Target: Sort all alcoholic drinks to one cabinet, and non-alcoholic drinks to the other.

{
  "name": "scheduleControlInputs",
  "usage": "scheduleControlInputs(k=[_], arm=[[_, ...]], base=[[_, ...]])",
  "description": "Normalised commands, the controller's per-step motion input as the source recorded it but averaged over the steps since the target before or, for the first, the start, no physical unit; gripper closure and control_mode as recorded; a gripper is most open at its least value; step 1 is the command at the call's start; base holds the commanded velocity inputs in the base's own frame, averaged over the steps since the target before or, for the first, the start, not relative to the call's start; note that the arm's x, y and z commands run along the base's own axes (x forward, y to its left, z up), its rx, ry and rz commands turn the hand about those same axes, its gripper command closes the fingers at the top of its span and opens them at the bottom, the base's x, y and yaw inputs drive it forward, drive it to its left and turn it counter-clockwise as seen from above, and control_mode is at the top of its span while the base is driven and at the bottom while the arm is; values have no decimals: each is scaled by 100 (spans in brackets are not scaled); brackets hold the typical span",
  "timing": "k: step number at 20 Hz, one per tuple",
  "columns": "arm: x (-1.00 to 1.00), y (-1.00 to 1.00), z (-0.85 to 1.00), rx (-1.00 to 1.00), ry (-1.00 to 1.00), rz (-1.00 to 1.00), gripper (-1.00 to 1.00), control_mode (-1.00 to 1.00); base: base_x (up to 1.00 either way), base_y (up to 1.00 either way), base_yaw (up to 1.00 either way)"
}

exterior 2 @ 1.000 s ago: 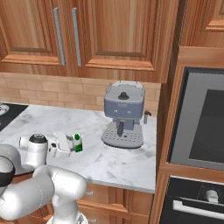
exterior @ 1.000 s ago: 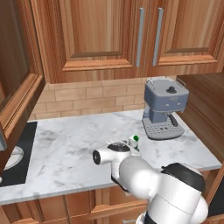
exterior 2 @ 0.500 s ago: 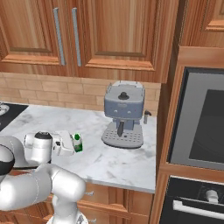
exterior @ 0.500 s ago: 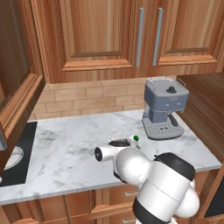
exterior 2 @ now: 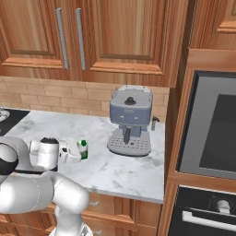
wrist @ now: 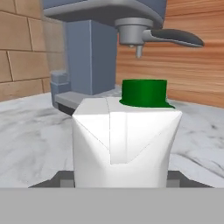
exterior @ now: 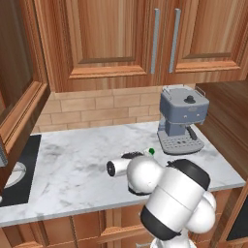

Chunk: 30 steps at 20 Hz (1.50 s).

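Observation:
A small white carton [wrist: 127, 140] with a green top stands upright on the marble counter [exterior: 72, 164], just left of the coffee machine. My gripper [wrist: 120, 180] reaches to it level with the counter. One dark fingertip [wrist: 63, 179] lies against each of its lower sides, so the jaws are shut on the carton. From the right base view the carton [exterior 2: 83, 150] pokes out past the white hand, and the gripper [exterior 2: 78, 152] is around it. In the left base view its green top [exterior: 151, 151] peeks over the hand. Two reddish-brown wall cabinets [exterior: 116, 38] [exterior: 208, 34] hang above with doors closed.
A grey-blue coffee machine [exterior 2: 130, 120] stands close behind and right of the carton, its spout [wrist: 138, 39] overhanging. A built-in oven [exterior 2: 212, 133] fills the wall to the right. A dark cooktop lies at the counter's left end.
The jaws have narrowed from wide open onto the carton's sides. The arm's elbow has swung left and higher; the carton has stayed in place.

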Motion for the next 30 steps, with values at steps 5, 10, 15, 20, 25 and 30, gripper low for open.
scheduleControlInputs(k=[5,10,15,20,25,30], arm=[[0,-1,-3,0,0,0,100,-100],[-24,0,7,0,-20,0,100,-100],[-41,-1,34,0,-18,0,100,-100],[-28,-7,49,0,-5,-3,100,-100],[-23,-5,54,0,-3,-4,100,-100],[-24,0,57,-1,0,-4,100,-100]], base=[[0,0,0],[0,0,0],[0,0,0],[0,0,0],[0,0,0],[0,0,0]])
